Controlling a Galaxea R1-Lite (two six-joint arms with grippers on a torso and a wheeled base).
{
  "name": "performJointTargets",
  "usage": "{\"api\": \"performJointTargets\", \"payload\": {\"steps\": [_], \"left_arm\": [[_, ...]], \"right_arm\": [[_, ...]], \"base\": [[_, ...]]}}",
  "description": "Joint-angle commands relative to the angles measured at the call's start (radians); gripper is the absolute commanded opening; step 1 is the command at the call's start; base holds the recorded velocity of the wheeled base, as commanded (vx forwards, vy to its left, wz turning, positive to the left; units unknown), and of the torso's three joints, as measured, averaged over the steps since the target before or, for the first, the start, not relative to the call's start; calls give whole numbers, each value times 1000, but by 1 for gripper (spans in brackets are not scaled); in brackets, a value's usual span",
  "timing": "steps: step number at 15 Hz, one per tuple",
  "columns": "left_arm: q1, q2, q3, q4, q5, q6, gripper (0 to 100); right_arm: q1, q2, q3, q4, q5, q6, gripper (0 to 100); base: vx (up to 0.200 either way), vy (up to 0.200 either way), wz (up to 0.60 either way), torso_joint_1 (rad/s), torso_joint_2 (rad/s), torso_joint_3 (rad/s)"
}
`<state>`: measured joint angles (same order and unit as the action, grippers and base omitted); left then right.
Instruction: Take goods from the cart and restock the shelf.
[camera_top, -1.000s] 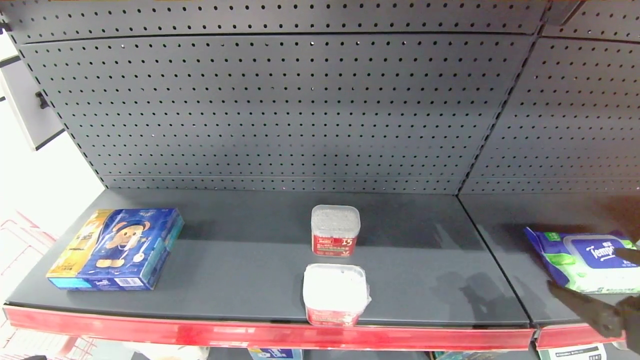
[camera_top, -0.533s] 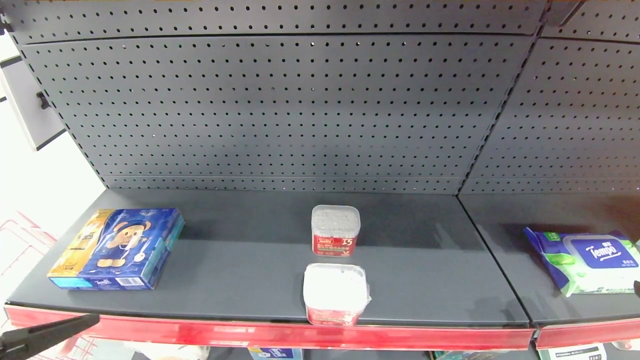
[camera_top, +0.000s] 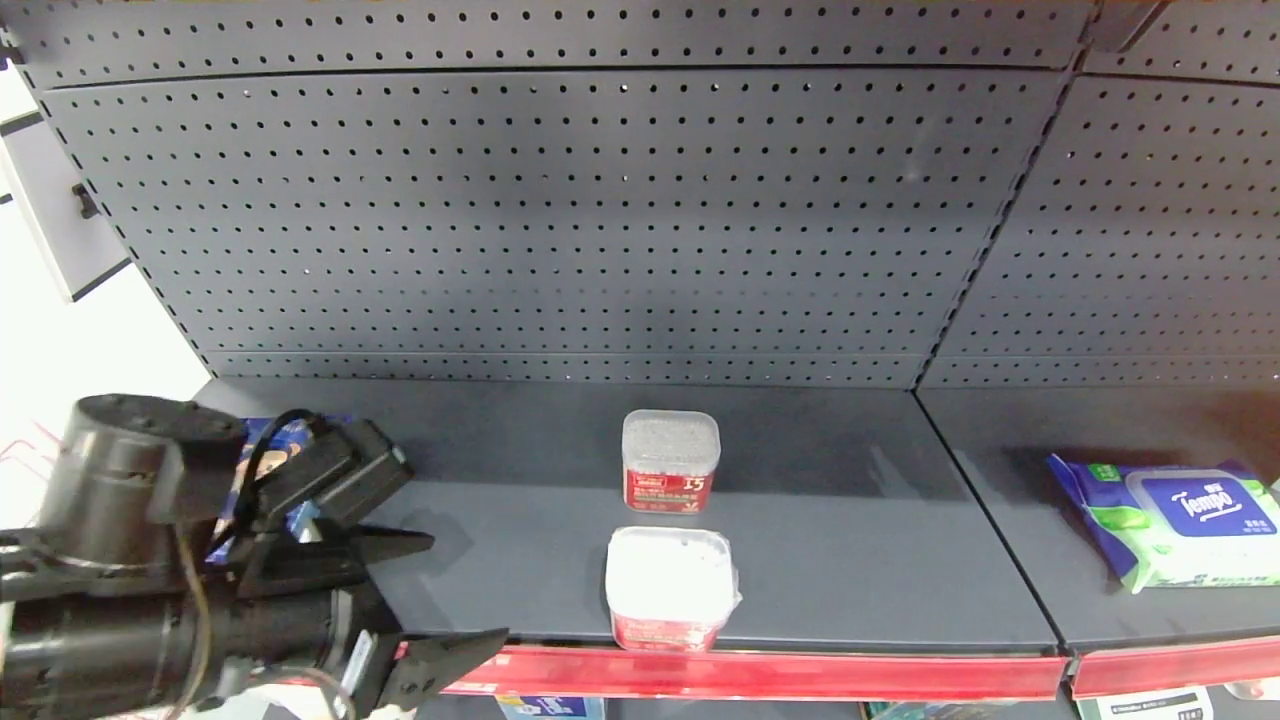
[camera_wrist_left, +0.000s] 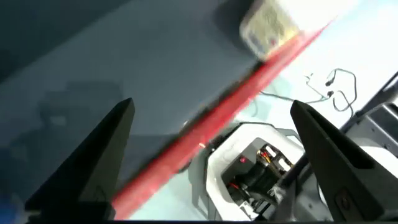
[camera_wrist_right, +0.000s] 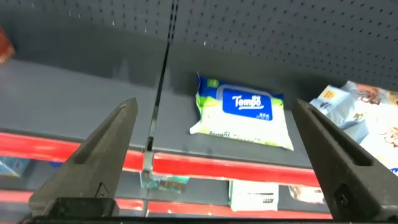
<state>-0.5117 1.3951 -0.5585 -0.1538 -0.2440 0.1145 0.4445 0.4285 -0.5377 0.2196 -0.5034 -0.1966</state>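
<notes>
The left jaws gape wide and empty at the red front lip of the shelf (camera_top: 850, 540). The right jaws, equally wide and empty, face a wipes pack (camera_wrist_right: 244, 121) in the next bay. A white tub (camera_top: 668, 585) sits at the edge, another tub (camera_top: 671, 460) behind it.
</notes>
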Motion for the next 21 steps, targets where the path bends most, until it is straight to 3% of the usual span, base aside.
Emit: {"api": "performJointTargets", "payload": {"steps": [1,8,21], "left_arm": [[-25,200,-89,-15,2,7,100],[-60,289,-152,-15,0,11,100],[-64,352,-222,-15,3,13,100]], "right_arm": [[0,-8,-2,0,2,0,100],[-1,-8,-4,0,2,3,100],[-3,-7,-1,0,5,3,100]], "base": [[0,0,0,0,0,0],[0,0,0,0,0,0],[0,0,0,0,0,0]]}}
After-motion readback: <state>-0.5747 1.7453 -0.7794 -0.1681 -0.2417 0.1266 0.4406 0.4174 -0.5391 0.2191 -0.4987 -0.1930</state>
